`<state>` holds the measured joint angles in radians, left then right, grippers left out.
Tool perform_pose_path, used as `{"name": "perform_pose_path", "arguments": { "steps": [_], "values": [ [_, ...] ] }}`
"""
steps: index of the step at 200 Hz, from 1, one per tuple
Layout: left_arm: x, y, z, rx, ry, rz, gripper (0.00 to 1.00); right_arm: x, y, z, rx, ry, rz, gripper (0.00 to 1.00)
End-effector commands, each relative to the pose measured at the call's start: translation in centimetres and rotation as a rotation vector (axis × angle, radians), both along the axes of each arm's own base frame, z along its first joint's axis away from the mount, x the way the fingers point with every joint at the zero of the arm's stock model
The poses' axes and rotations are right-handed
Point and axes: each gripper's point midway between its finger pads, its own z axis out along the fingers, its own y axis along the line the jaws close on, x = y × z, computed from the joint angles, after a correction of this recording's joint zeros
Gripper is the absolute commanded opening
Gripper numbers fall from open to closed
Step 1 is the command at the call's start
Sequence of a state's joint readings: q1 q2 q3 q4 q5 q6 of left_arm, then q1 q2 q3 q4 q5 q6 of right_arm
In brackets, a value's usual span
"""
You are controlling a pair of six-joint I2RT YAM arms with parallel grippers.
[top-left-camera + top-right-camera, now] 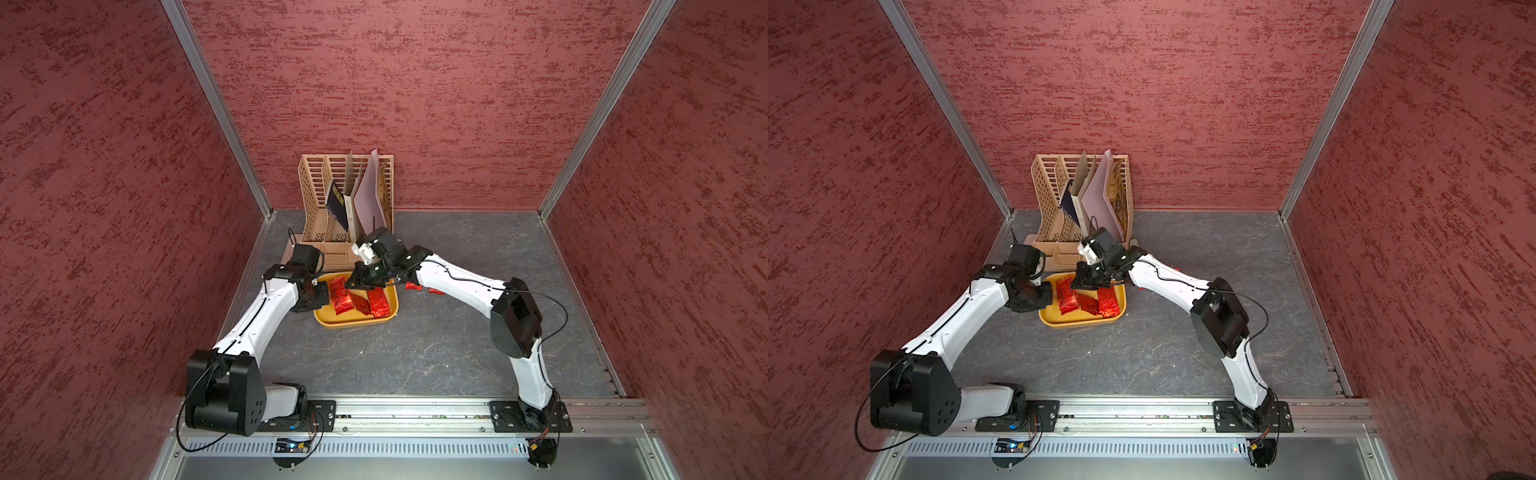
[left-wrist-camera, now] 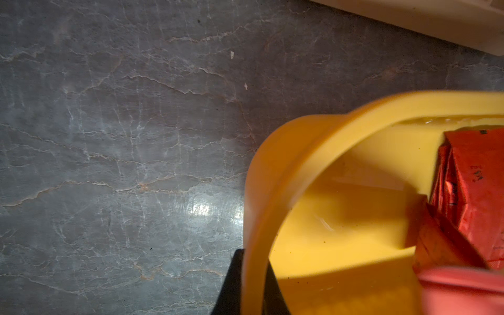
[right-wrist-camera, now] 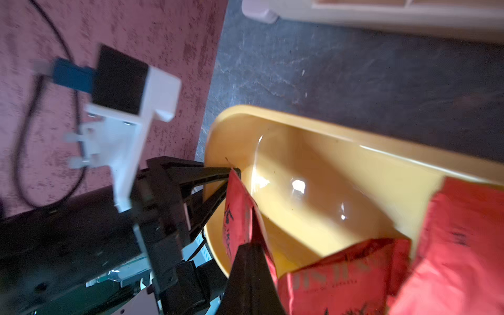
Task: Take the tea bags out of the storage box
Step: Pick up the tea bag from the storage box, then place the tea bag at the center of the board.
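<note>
– Right gripper (image 1: pixel 351 286): how is it set?
– It is seen just below and left of the centre of the frame in both top views, tipped down into the storage box (image 1: pixel 353 325). Its jaws are closed. In the right wrist view a red foil tea bag (image 3: pixel 240 215) is stood on edge against the black finger, so it is judged to be pinched by one end.
– Why by the end?
– A flat sachet lying on a smooth floor offers little to grasp, whereas a raised edge can be nipped.
– And the left gripper (image 1: pixel 322 296)?
– It is clamped on the box's rim at the left side. In the left wrist view the yellow lip is seen passing between the fingers (image 2: pixel 229 289). The light tub is presumably pinned so that it is not dragged while a sachet is drawn out.
– Where are the other tea bags (image 1: pixel 378 301)?
– They are lying overlapped on the box floor. More red foil is glimpsed on the grey table (image 1: pixel 415 357) just right of the box, partly hidden by the right forearm, and is taken as bags set out already.
– What stands behind?
– A tan slotted desk organizer (image 1: pixel 316 187) is set close above the box in the frame, to be kept clear of on the lift.
</note>
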<state>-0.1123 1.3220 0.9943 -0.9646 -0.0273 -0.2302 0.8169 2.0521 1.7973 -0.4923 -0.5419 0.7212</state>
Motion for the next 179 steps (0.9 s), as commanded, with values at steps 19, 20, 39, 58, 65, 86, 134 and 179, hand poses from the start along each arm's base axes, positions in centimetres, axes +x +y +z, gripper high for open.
{"name": "perform_pose_path", "arguments": {
  "steps": [19, 20, 39, 58, 65, 86, 134, 179],
  "values": [
    [0.6, -0.4, 0.4, -0.019, -0.036, -0.003, 0.00, 4.7, -9.6, 2.7, 0.064, 0.003, -0.147, 0.00],
    [0.6, -0.4, 0.4, -0.019, -0.036, -0.003, 0.00, 4.8, -10.0, 2.7, 0.065, 0.005, -0.152, 0.00],
    [0.5, -0.4, 0.5, -0.019, -0.036, -0.004, 0.00, 6.4, -15.2, 2.5, 0.072, 0.021, -0.218, 0.00],
    [0.6, -0.4, 0.5, -0.019, -0.040, -0.004, 0.00, 7.0, -19.9, 1.6, 0.052, 0.040, -0.244, 0.00],
    [0.6, -0.4, 0.5, -0.020, -0.039, -0.003, 0.00, 7.2, -21.8, 0.8, 0.025, 0.047, -0.267, 0.00],
    [0.6, -0.4, 0.5, -0.019, -0.039, -0.005, 0.00, 8.0, -26.9, -2.4, -0.062, 0.081, -0.359, 0.00],
    [0.6, -0.2, 0.4, -0.013, -0.035, -0.001, 0.00, 9.5, -33.5, -6.7, -0.228, 0.092, -0.410, 0.00],
    [0.7, -0.1, 0.3, -0.013, -0.035, 0.005, 0.00, 9.8, -37.4, -9.2, -0.290, 0.134, -0.440, 0.00]
  ]
}}
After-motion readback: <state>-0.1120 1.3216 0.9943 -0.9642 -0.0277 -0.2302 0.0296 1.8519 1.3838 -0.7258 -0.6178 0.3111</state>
